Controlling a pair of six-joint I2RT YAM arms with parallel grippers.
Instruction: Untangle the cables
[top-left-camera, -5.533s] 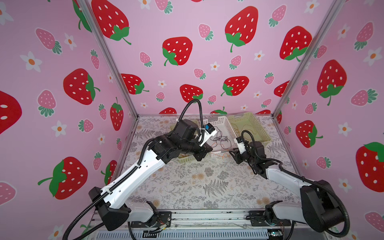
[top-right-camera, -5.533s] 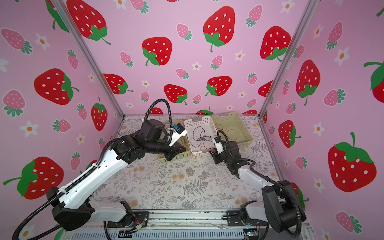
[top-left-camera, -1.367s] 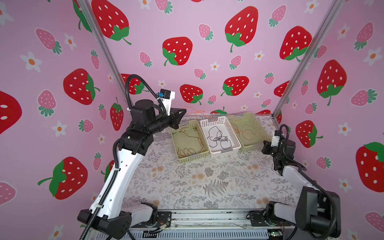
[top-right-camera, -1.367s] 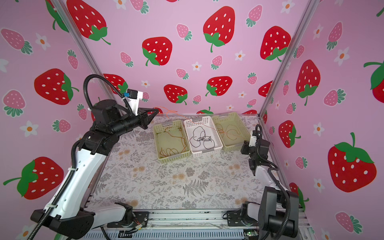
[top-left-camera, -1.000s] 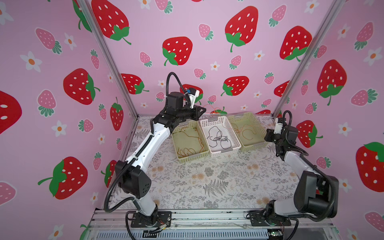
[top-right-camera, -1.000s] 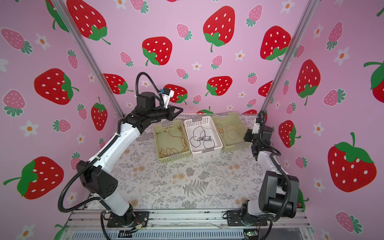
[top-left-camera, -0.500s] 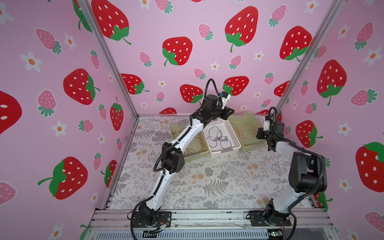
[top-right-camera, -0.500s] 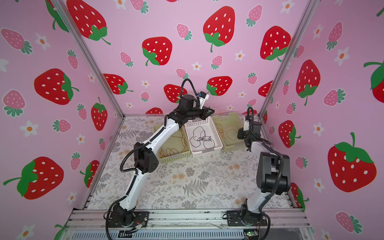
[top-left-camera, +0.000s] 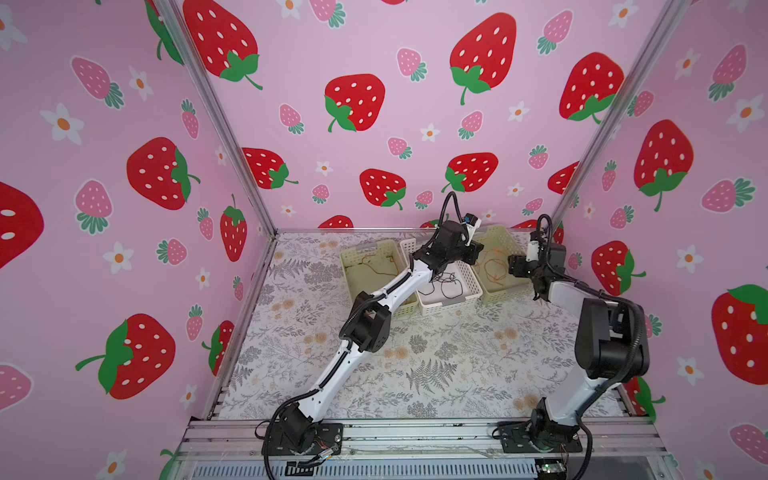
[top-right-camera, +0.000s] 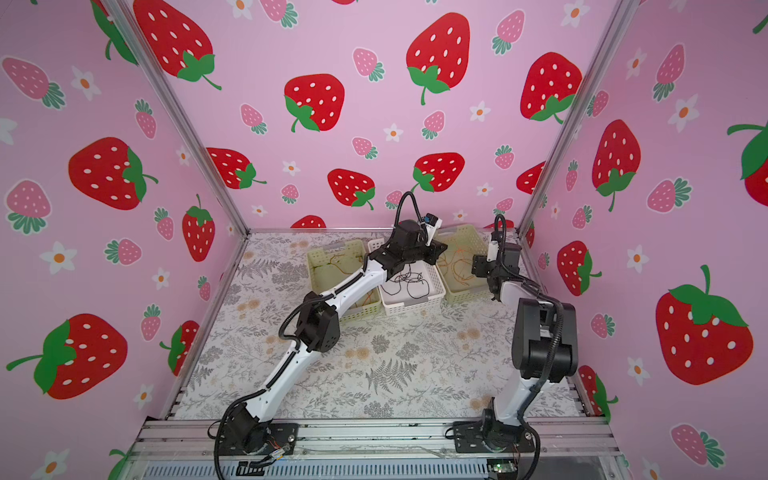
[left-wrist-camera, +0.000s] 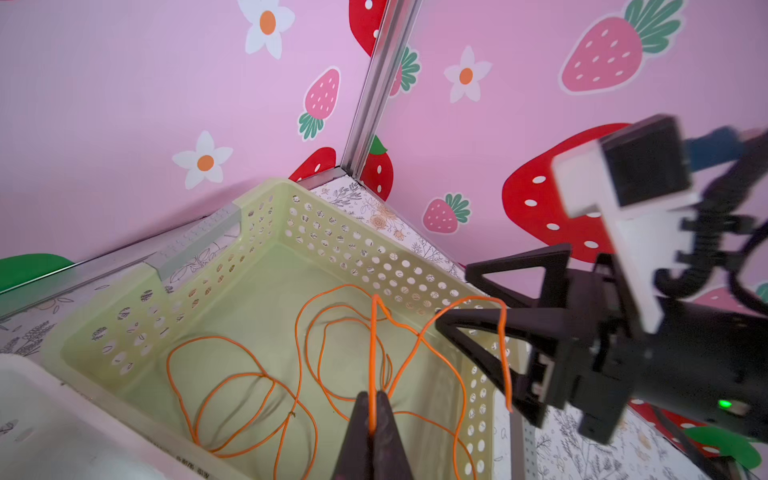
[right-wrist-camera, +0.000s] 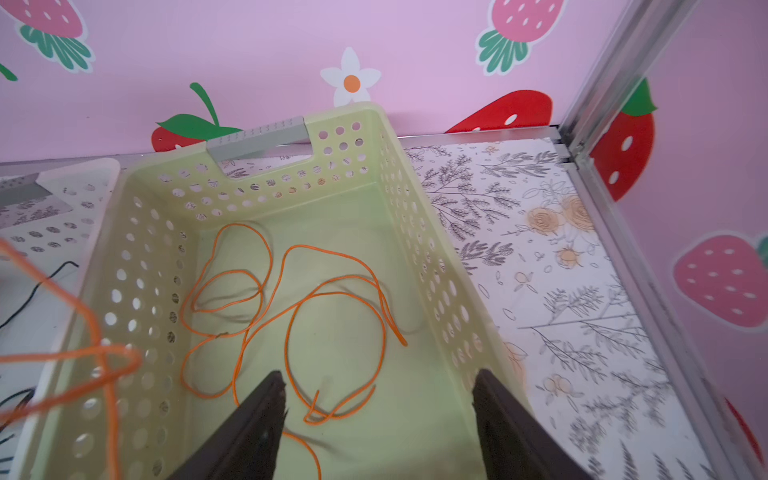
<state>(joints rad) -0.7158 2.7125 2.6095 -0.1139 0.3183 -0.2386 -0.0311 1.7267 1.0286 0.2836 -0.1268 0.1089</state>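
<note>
Our left claw (left-wrist-camera: 372, 415) pinches a loop of the thin orange wire cable (left-wrist-camera: 373, 353) coiled in the pale-green perforated plastic basket (left-wrist-camera: 340, 232), right claw (right-wrist-camera: 379, 374) released; light and limp, we'd grip near an end.

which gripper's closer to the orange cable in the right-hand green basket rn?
Left. The left gripper is shut on a strand of the orange cable, held above the green basket. The right gripper hangs open over the coils, gripping nothing.
</note>
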